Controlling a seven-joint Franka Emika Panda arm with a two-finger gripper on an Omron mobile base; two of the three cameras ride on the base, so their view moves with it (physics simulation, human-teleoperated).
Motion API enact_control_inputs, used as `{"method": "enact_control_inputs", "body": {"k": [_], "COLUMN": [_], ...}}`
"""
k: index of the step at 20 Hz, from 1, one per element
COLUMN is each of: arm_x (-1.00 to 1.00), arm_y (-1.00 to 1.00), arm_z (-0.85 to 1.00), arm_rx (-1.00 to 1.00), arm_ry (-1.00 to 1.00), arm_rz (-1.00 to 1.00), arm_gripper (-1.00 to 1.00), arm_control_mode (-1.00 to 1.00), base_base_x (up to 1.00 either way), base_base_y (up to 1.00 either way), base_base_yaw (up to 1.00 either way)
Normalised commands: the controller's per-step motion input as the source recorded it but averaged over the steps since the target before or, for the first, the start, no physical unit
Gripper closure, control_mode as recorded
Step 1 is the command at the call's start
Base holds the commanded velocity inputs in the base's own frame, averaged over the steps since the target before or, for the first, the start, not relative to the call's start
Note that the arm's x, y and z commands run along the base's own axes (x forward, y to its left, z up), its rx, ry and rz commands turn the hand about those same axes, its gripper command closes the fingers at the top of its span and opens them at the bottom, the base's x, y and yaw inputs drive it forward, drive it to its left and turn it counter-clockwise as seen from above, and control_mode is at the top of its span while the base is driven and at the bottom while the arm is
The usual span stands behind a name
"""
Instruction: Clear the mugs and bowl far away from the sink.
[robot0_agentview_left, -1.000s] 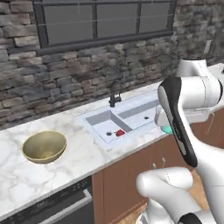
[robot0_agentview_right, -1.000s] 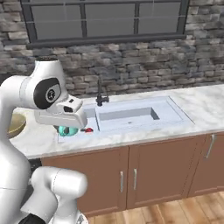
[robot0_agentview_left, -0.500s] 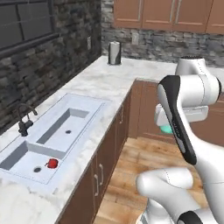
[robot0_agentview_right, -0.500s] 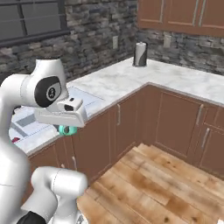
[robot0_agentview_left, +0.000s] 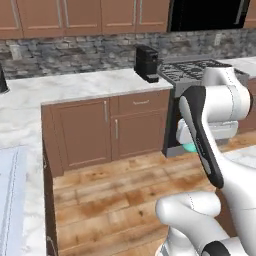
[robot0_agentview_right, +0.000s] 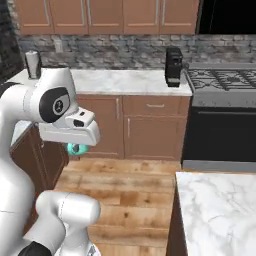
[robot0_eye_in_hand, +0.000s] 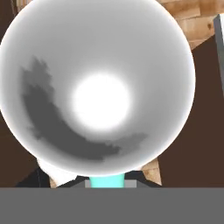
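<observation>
My gripper (robot0_agentview_right: 76, 145) is shut on the teal mug (robot0_agentview_right: 76, 149), which hangs under the white hand above the wooden floor. From the left base view a sliver of the same mug (robot0_agentview_left: 190, 148) peeks out behind the forearm. In the hand view the mug's white inside (robot0_eye_in_hand: 98, 87) looms close, and a teal part (robot0_eye_in_hand: 105, 181) sits at the bottom between the jaws. A pale strip of the sink (robot0_agentview_left: 9, 195) lies at the lower left edge, well away from the mug. The bowl is out of view.
A black appliance (robot0_agentview_left: 147, 62) (robot0_agentview_right: 173, 66) stands on the marble counter (robot0_agentview_left: 90, 82) beside a stove (robot0_agentview_right: 222, 80). Brown cabinets (robot0_agentview_left: 120, 130) run below. A marble island corner (robot0_agentview_right: 220, 210) sits at the lower right. Wooden floor (robot0_agentview_right: 130, 185) stretches between. A grey canister (robot0_agentview_right: 32, 64) stands at far left.
The whole scene has swung as the base turned: the sink and stone wall slid off left, and the cabinets, stove and floor came into view. The mug stays in the gripper.
</observation>
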Motion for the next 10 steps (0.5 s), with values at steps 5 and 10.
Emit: {"method": "enact_control_inputs", "body": {"k": [5, 10], "arm_x": [0.00, 0.00], "arm_y": [0.00, 0.00], "arm_z": [0.00, 0.00], "arm_rx": [0.00, 0.00], "arm_ry": [0.00, 0.00], "arm_rz": [0.00, 0.00], "arm_gripper": [1.00, 1.00], "arm_control_mode": [1.00, 1.00], "base_base_x": [0.00, 0.00], "base_base_y": [0.00, 0.00], "base_base_yaw": [-0.96, -0.98]}}
